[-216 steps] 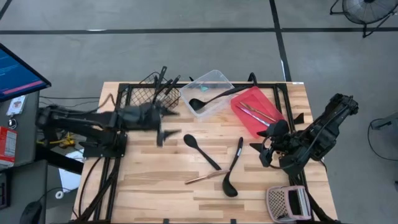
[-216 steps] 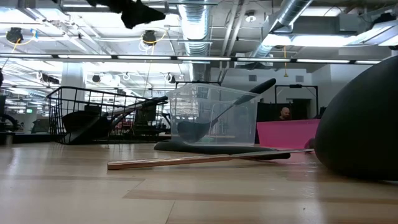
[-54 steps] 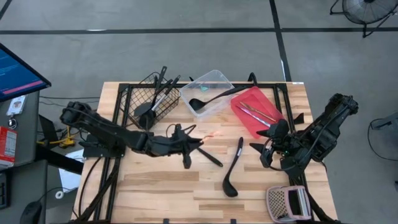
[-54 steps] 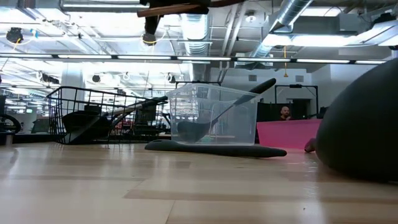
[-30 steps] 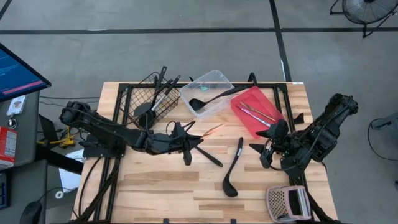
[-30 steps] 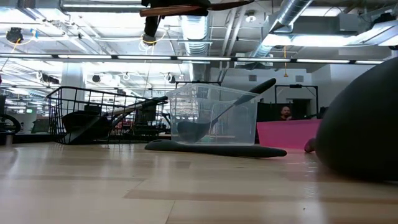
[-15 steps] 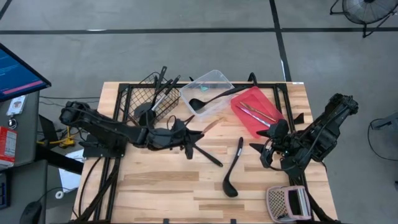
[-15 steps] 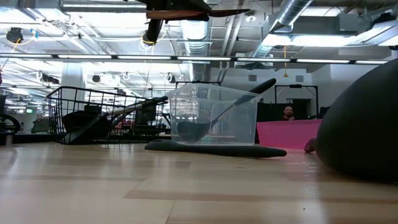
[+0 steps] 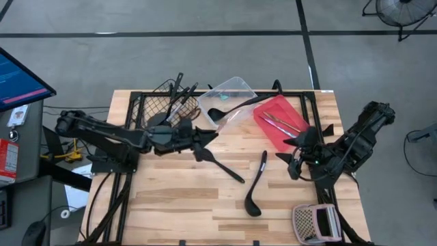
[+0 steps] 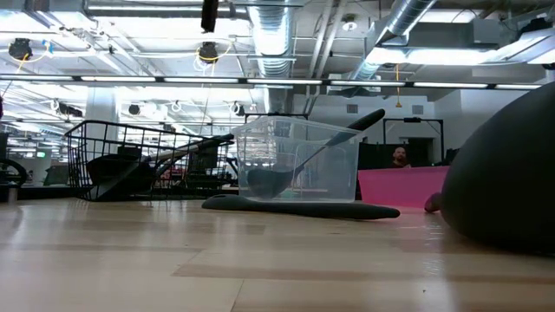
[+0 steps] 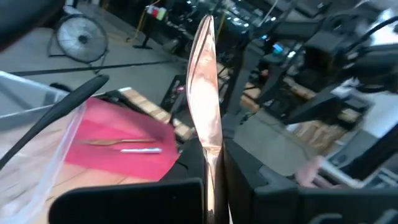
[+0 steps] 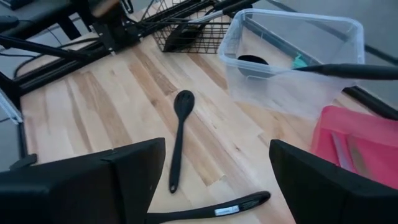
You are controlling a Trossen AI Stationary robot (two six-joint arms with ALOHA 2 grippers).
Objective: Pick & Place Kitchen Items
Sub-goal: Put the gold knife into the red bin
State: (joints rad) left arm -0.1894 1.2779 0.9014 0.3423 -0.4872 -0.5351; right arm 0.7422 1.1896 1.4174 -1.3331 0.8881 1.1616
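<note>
My left arm (image 9: 102,133) stretches out high and nearly level from the left edge of the table (image 9: 171,205) toward the middle. Its left gripper (image 9: 205,135) sits just in front of the wire basket (image 9: 167,109) and close to the clear tub (image 9: 229,99). In the left wrist view the fingers (image 11: 186,168) are clenched on a thin copper-coloured knife (image 11: 205,81), whose blade sticks straight out past the fingertips.

My right arm (image 9: 362,137) is folded at the right edge of the table. Its right gripper (image 9: 297,160) hovers just right of the red tray's near end with its fingers (image 12: 323,180) spread wide and nothing between them.

On the bare wood between the two grippers lie a black spoon (image 9: 222,164), its bowl near the left gripper, and a black ladle (image 9: 256,184) to the right of it, with its cup toward the near edge. The basket holds several dark utensils (image 9: 179,92) standing at an angle. Another ladle (image 9: 232,109) rests in the tub, and a thin silver piece and a thin gold-coloured one lie in the red tray. A pinkish perforated box (image 9: 314,222) sits at the table's near right corner.
</note>
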